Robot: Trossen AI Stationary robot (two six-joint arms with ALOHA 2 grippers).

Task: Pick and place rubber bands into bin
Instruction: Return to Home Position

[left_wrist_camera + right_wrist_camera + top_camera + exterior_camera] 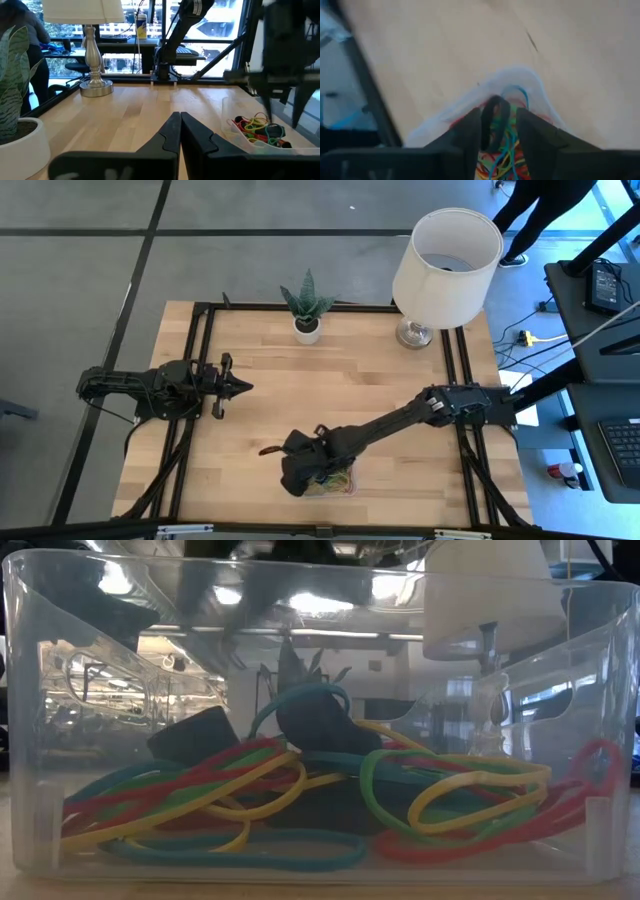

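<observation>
The clear bin [342,486] stands near the table's near edge and holds many coloured rubber bands [250,790]. It also shows in the left wrist view [235,131]. My right gripper [300,473] is over the bin's left part, open, with its fingertips [320,720] in the air above the bands. A black band [492,122] stands looped between its fingers. My left gripper [244,387] is shut and empty at the table's left, pointing right. My right gripper points down towards the bin, its fingertips [195,735] well above the bin's floor. The black band's loop [490,112] stands against the inner side of one finger. I cannot tell whether the fingers pinch it. A teal band [300,692] arches by a black thing in the bin.
A small white plant pot [307,330] stands at the far middle and a lamp with a white shade [445,260] at the far right. Black frame rails [200,350] run along the table's sides. A person [545,205] stands beyond the far right corner.
</observation>
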